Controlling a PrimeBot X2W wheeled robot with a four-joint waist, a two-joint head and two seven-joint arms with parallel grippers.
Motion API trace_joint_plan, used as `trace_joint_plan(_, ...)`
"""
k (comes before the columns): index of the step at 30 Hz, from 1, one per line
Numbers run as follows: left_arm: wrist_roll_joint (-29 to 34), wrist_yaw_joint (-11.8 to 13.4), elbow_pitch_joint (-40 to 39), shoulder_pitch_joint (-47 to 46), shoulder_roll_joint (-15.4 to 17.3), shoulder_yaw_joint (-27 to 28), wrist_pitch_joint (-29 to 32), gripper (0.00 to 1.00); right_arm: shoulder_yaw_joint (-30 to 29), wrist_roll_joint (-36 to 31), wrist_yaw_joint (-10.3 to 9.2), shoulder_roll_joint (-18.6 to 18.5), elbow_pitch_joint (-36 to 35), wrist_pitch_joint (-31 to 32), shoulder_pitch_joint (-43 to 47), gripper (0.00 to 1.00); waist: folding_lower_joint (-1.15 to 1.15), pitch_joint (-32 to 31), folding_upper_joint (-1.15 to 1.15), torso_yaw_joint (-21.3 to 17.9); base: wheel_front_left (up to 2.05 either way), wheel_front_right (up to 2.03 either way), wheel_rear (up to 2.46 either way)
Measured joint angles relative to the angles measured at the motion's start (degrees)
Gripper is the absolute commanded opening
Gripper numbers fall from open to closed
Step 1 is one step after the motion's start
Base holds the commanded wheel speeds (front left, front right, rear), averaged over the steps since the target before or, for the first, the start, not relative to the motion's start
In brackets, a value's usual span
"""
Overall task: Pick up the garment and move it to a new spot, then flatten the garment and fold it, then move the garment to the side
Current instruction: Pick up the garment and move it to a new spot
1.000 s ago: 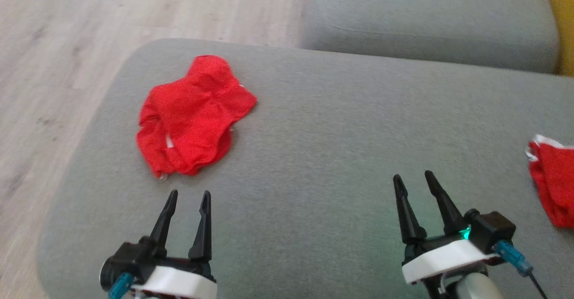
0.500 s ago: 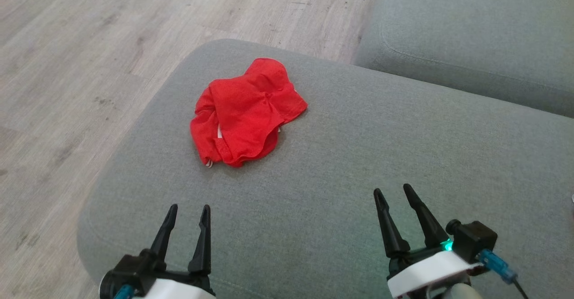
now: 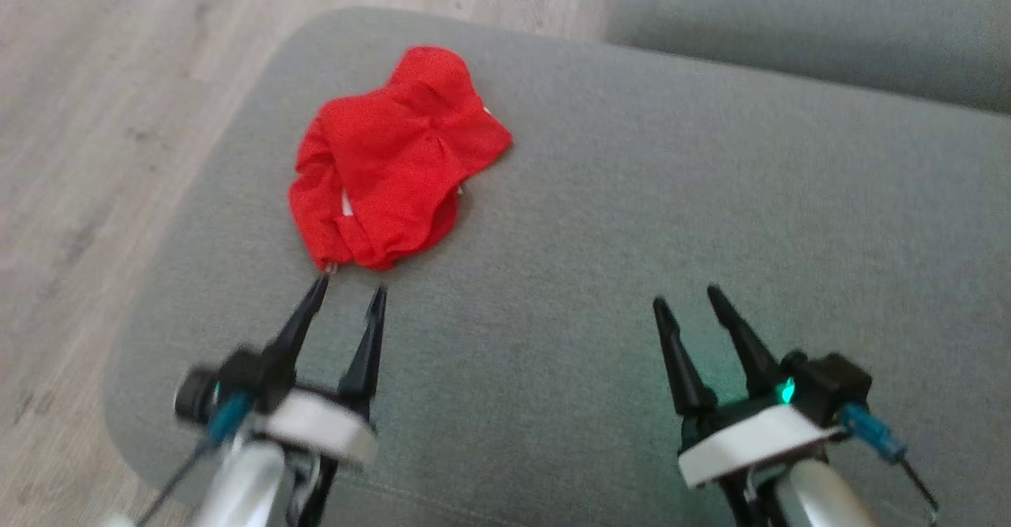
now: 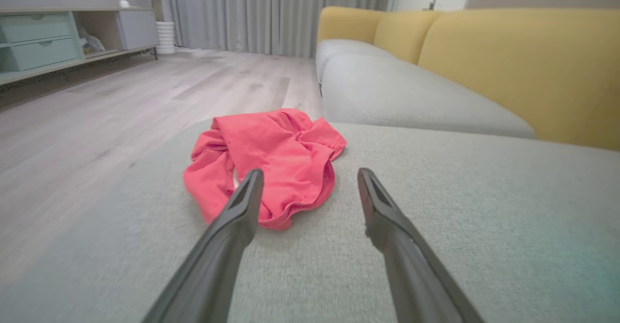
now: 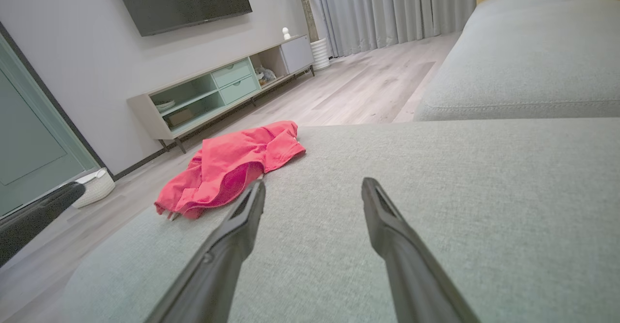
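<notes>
Fingers of the left gripper (image 3: 351,284) stand wide apart, one tip just beside the near edge of the crumpled red garment (image 3: 395,159), upper left on the grey couch cushion (image 3: 632,219). Right gripper (image 3: 685,295), lower right, is spread wide too, holding nothing.

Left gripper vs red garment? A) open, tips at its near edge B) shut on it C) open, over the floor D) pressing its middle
A: head view shows the left gripper spread open, tips at the near edge of the crumpled red garment on the gray cushion.
</notes>
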Motion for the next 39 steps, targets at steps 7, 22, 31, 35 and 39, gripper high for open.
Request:
trace_joint_plan(7,-3.0,0.0,10.8,-17.1,3.4,-9.4,8.9,1.0,-0.8,-1.3,0.01,0.0,-0.7,0.0,-4.8,1.0,0.01,6.5,0.0,-3.5,0.0,0.0,0.0)
trace_joint_plan(22,-6.4,0.0,30.4,-29.4,3.5,-13.2,7.4,0.13,-1.5,-2.3,0.0,-0.1,-0.7,0.0,-8.8,1.0,0.0,15.0,0.0,-10.0,0.0,0.0,0.0)
trace_joint_plan(31,-13.2,0.0,29.6,-29.8,2.8,-18.7,1.5,0.0,-1.3,-1.4,0.01,-0.1,-0.4,0.0,-8.6,1.0,-0.01,11.6,0.0,-10.7,0.0,0.0,0.0)
trace_joint_plan(35,-16.3,0.0,23.7,-29.8,1.7,-21.1,0.0,0.0,-0.9,-0.4,0.01,-0.1,-0.3,0.0,-8.3,1.0,-0.02,8.9,0.0,-11.4,0.0,0.0,0.0)
trace_joint_plan(39,-17.8,0.0,17.2,-29.7,-0.6,-23.2,-0.5,0.0,-0.6,0.4,0.01,-0.1,-0.4,0.0,-7.7,1.0,-0.02,6.4,0.0,-12.7,0.0,0.0,0.0)
